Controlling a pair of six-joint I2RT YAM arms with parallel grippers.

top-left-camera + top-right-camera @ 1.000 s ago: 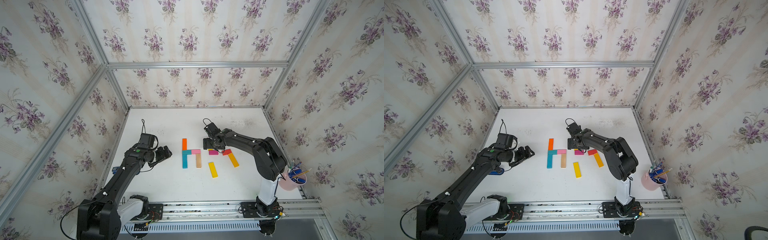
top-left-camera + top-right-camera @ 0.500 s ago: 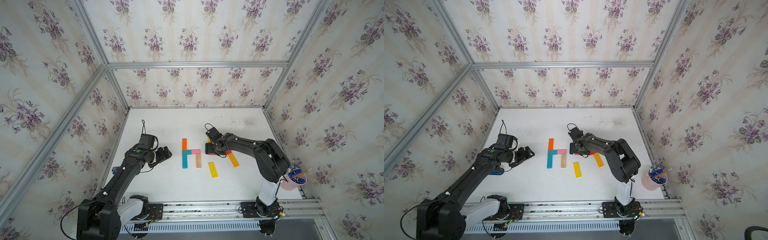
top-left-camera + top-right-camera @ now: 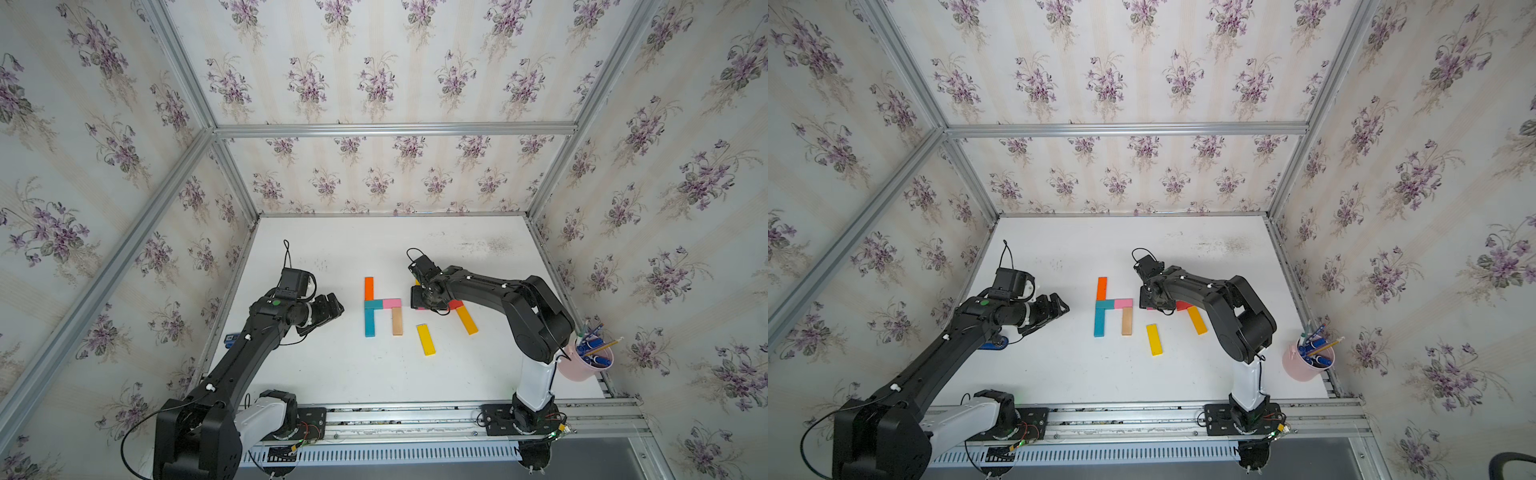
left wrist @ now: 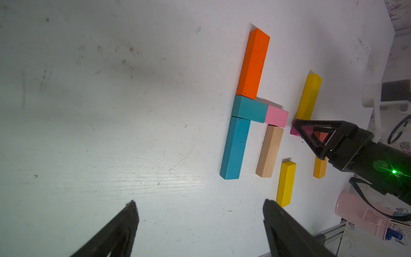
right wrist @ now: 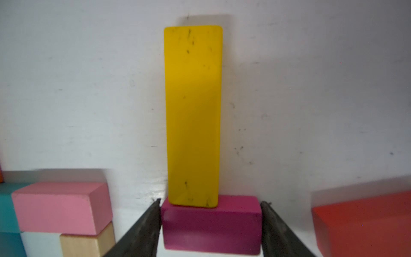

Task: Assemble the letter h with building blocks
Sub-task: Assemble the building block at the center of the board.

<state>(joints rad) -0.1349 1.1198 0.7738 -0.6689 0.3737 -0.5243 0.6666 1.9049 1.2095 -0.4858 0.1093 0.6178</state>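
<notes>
Near to far on the white desk (image 3: 332,374). Closest to the front edge, a long yellow wooden bar (image 3: 426,340) lies loose, just right of the letter. A long amber wooden bar (image 3: 466,321) sits tilted further right, also loose. Mid-desk, the h reads complete to me: long teal wooden bar (image 3: 369,323) as lower stem, plain wood bar (image 3: 397,321) as right leg, short teal block (image 3: 373,304) plus short pink block (image 3: 392,303) as bridge, long orange wooden bar (image 3: 368,288) as upper stem, all butted. My left gripper (image 4: 200,209) hangs spread wide and empty over bare desk left of the letter. My right gripper (image 5: 210,201) is low, just right of the pink block, jaws bracketing the short magenta wooden block (image 5: 211,227) end to end. The tips are at or a hair off its ends, so I can't tell if it's pinched; the block lies flat on the desk. A short red block (image 5: 364,224) sits just right of it, apart. Farthest, a second long yellow bar (image 5: 193,115) butts the magenta block's far face, pointing at the back edge. Left to do, my guess: only the five spares on the right; purpose unclear.
</notes>
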